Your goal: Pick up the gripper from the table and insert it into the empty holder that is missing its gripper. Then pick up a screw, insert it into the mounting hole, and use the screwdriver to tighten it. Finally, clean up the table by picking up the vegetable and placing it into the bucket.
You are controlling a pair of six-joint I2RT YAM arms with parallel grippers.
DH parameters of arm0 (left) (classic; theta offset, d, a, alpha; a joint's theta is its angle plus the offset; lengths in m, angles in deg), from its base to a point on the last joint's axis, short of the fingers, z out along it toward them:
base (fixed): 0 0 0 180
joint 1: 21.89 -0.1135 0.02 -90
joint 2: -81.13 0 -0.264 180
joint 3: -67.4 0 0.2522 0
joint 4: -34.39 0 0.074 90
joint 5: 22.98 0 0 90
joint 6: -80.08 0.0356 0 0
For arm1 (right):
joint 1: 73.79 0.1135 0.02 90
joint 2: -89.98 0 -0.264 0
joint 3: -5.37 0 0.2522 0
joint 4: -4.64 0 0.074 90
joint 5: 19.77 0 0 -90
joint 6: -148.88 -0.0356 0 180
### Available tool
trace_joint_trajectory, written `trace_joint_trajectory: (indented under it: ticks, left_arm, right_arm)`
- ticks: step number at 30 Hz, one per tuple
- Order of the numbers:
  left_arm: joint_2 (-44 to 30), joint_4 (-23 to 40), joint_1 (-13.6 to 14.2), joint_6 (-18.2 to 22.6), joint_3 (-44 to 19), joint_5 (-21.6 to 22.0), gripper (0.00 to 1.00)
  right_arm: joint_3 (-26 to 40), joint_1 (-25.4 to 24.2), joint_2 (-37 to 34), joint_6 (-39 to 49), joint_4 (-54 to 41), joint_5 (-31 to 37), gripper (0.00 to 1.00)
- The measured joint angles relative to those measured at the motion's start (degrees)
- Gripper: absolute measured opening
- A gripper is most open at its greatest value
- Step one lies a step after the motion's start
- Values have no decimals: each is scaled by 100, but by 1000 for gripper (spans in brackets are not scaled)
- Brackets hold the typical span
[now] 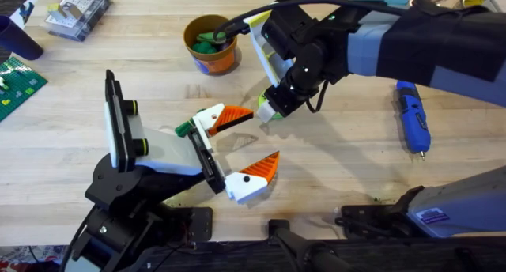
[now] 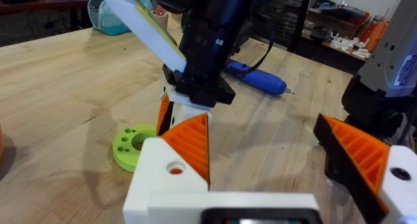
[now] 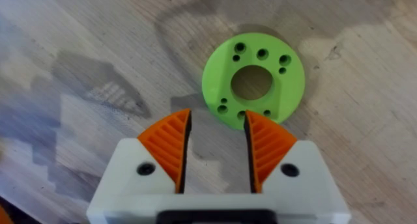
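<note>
The gripper (image 1: 225,118), a white finger with an orange wedge, sits on the black rail of the holder (image 1: 170,157), opposite the black-dotted finger (image 1: 257,173). This holder is my left gripper (image 1: 265,134) (image 2: 260,129), and it stands open. My right gripper (image 1: 267,112) (image 3: 218,116) points down beside a green holed disc (image 3: 254,87) (image 2: 133,144), open by a narrow gap with nothing between. No screw shows in the disc's holes. The blue screwdriver (image 1: 413,115) (image 2: 257,77) lies at the right. A green vegetable (image 1: 207,41) lies inside the orange bucket (image 1: 225,60).
A clear plastic box (image 1: 77,9), a dark cup (image 1: 16,35) and a green board (image 1: 16,82) occupy the far left. A black cable (image 1: 237,23) from the right arm passes over the bucket's rim. Bare wood lies between the screwdriver and the grippers.
</note>
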Motion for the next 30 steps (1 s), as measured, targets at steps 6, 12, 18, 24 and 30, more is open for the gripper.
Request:
trace_joint_trajectory:
  ticks: [6,12,18,24,30]
  left_arm:
    - [0,-2,2,-2,0,4,990]
    - [-2,-2,0,-2,0,4,990]
    - [-2,-2,2,-2,0,6,990]
    - [0,-2,0,-2,0,4,990]
    - [0,-2,2,-2,0,4,990]
  right_arm:
    - [25,1,-14,4,-283,-11,487]
    - [270,-95,247,4,-1098,101,487]
    - [426,-294,933,-20,-1318,129,487]
    - [435,-348,2049,-66,-1350,144,487]
    - [463,-474,2340,-82,-1475,144,487]
